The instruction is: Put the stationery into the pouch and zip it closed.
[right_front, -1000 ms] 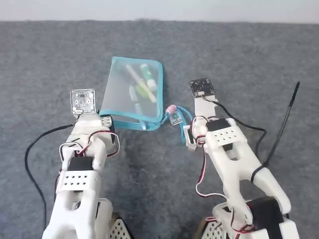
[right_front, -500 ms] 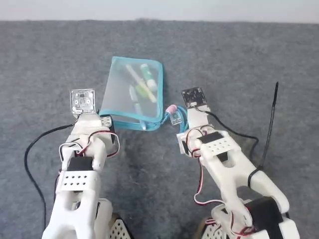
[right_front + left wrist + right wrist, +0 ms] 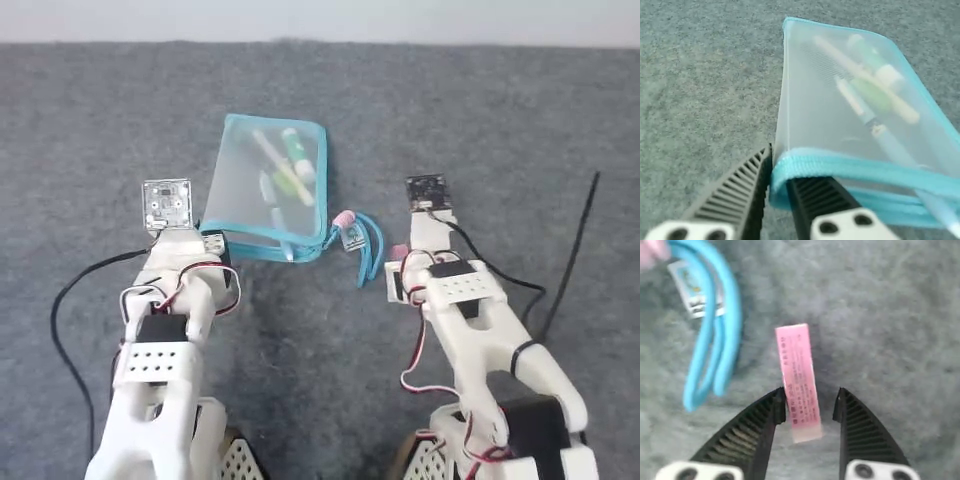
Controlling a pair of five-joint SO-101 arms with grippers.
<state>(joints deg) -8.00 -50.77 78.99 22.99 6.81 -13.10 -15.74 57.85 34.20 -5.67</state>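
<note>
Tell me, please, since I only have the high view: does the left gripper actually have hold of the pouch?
Observer: Yes. The left gripper is shut on the pouch, at a corner of its zipper edge.
Operator: Thank you. What is beneath the right gripper?
Observer: A pink eraser lies flat on the grey mat, inside the open right gripper.
Operator: Does the zipper look closed?
Observer: It seems not: a pen tip pokes out past the zipper edge.
</note>
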